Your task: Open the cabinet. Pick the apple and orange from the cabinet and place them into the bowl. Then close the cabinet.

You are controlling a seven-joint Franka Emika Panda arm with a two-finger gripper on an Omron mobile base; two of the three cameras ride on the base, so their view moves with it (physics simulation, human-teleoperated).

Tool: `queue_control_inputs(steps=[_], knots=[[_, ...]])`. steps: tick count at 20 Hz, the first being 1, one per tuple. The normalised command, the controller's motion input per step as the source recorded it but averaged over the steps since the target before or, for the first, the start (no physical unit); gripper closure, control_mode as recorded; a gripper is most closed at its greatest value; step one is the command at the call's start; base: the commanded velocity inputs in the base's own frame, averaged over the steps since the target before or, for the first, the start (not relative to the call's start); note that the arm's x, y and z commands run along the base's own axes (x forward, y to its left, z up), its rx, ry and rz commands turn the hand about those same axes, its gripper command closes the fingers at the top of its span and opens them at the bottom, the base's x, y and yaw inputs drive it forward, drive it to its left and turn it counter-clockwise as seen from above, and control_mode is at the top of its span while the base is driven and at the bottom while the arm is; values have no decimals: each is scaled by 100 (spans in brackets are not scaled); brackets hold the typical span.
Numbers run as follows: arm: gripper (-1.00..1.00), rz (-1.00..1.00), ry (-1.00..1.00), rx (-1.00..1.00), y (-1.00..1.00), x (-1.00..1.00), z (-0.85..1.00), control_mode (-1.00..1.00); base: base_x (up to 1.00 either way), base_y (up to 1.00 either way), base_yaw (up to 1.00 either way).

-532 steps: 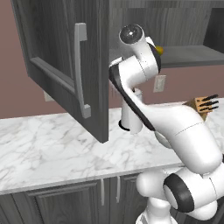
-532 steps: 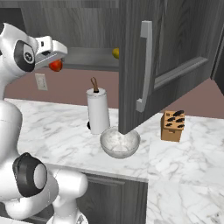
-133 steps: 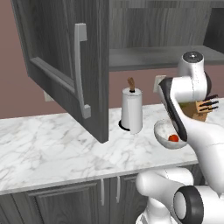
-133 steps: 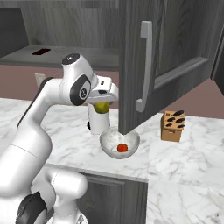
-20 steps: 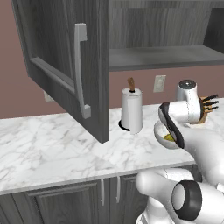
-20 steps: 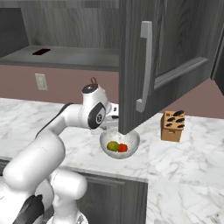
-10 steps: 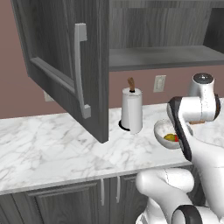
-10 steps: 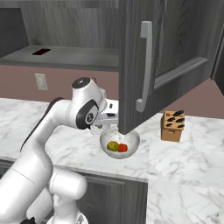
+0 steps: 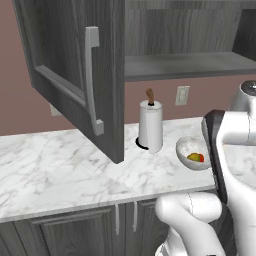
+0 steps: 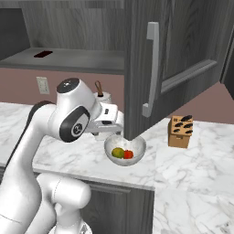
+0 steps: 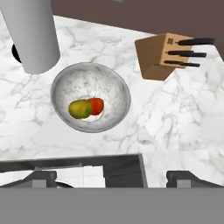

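Glossy white rounded arm segments, dark grey joints

Arm bent, end effector (image 11: pixel 111 177) open, empty, pointing downward.

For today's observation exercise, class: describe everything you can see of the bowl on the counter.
The bowl is shallow, round and whitish-grey with dark speckles, like glazed stoneware. It sits upright on the white marble counter, beside the paper-towel roll and left of the knife block in the hand view. Inside lie two fruits touching each other: a yellow-green one and a red one. Nothing grips the bowl.
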Motion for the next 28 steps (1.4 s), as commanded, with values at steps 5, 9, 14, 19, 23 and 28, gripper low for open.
queue_control_inputs(steps=[5, 9, 14, 19, 23, 28], knots=[[-100, 0, -10, 0, 24, -60, 36, -100, 0, 0, 0], [-100, 0, -11, 0, 23, -61, 36, -100, 0, 0, 0], [-100, 0, -8, 0, 6, -65, 35, -100, 0, 0, 0], [-100, 0, -2, 2, 0, -67, 37, -100, 0, 0, 0], [-100, -1, 0, 3, 0, -52, 22, -100, 0, 0, 0], [-100, 0, 0, 5, -1, -37, 14, -100, 0, 0, 0]])
